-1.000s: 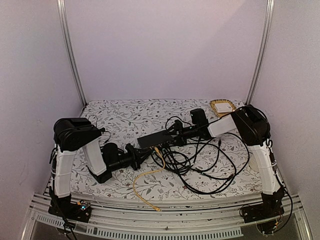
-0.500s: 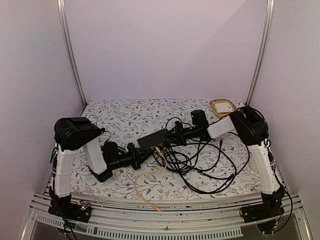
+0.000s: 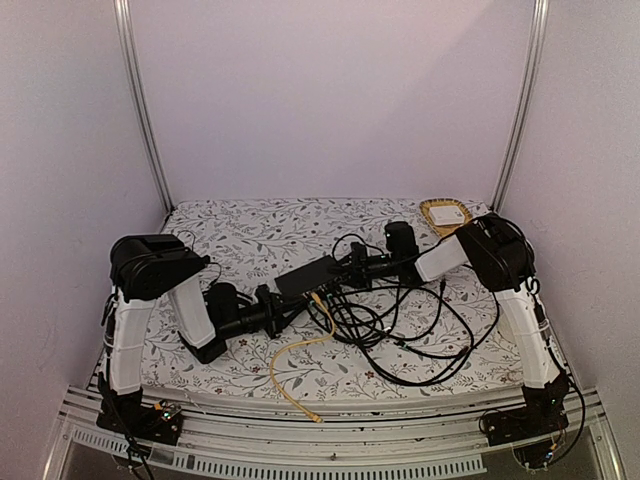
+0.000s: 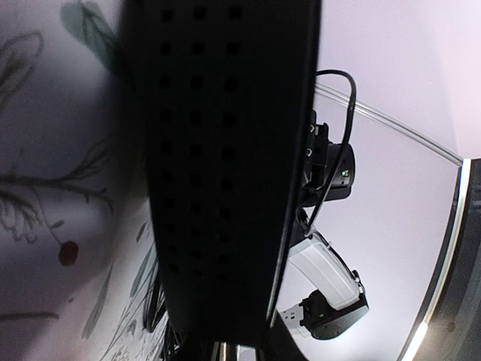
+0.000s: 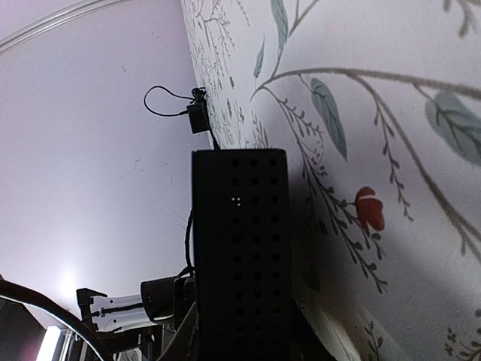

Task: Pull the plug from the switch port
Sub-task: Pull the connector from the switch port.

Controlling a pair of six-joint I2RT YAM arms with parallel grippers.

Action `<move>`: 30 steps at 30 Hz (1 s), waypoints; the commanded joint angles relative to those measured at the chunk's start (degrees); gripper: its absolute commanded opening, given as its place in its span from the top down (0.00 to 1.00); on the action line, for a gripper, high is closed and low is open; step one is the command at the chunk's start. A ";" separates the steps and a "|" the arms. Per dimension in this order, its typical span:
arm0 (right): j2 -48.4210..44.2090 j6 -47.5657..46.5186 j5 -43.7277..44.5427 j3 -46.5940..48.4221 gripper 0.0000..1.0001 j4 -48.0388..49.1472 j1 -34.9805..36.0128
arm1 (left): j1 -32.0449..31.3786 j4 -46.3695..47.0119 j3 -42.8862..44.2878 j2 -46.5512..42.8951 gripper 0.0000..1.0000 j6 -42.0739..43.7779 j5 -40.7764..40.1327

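Flat black rectangular switch [image 3: 308, 274], rows of small vent holes across its face [image 5: 240, 256]; mid-table over the floral cloth [image 3: 230, 230], between the left gripper [image 3: 291, 306] and right gripper [image 3: 348, 267]; thin yellow cable [image 3: 290, 352] trails from its near edge toward the table front; their junction too small to make out; switch body blocks the middle of both wrist views, fingers hidden; cannot tell whether either pair is spread or pinching.

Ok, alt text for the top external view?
Two arms reach inward over a floral-print table, the left gripper and right gripper meeting at a flat black switch from opposite sides. Tangled black cables spread beside it, a yellow cable trails toward the near edge, and a white box sits far right.
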 commanded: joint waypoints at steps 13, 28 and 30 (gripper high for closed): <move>-5.01 7.56 3.09 -5.21 0.98 15.23 0.94 | -2.19 15.18 0.95 16.97 0.76 -3.22 -9.86; -9.52 9.97 3.36 -8.35 0.98 17.56 1.24 | -2.45 15.14 1.31 16.98 0.78 -3.28 -11.93; -9.62 9.97 3.36 -8.49 0.98 17.52 1.37 | -2.41 15.18 1.14 16.82 0.78 -3.23 -12.11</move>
